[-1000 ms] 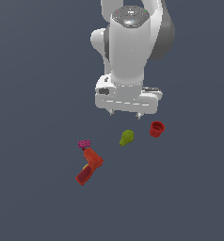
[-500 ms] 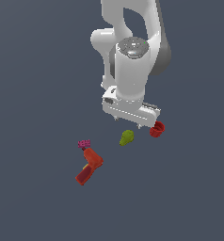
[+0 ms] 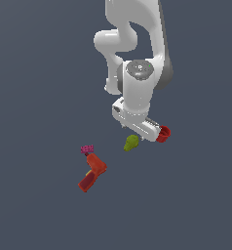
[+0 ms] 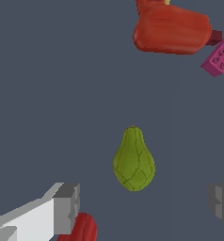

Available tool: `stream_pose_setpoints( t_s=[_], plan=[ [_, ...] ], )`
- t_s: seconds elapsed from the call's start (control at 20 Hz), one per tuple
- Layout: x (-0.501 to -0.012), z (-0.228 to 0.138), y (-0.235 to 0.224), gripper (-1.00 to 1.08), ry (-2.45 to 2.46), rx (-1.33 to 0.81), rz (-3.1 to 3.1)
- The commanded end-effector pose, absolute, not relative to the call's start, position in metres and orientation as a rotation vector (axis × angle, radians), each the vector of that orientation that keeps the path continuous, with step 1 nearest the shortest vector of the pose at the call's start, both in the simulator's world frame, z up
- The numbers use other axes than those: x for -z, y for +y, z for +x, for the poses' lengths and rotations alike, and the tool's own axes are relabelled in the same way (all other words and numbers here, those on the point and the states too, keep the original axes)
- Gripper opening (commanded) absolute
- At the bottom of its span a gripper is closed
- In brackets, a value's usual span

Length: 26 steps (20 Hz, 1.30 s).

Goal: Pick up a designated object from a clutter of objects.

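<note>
We see our tool (image 4: 143,202) spread wide above the yellow-green pear-like lump (image 4: 133,160), gripping nothing. The lump lies on the grey counter (image 3: 40,73), with the red cup (image 3: 163,133) just beside it. The orange-red drill-shaped thing (image 3: 92,172) and the magenta studded block (image 3: 87,149) lie farther off on the lump's opposite side.
</note>
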<state>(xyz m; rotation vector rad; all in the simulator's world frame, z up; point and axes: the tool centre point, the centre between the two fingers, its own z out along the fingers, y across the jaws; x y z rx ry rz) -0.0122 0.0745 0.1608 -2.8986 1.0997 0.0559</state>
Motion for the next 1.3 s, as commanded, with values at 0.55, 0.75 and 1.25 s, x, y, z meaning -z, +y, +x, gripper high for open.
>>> stream_pose_setpoints(
  t_s=[0.55, 0.75, 1.25],
  plan=[
    [-0.106, -0.032, 0.078, 1.00, 1.570, -0.021, -2.708],
    [-0.097, -0.036, 0.078, 1.00, 1.647, -0.010, -2.669],
    [-0.091, -0.039, 0.077, 1.00, 1.702, -0.002, -2.641]
  ],
)
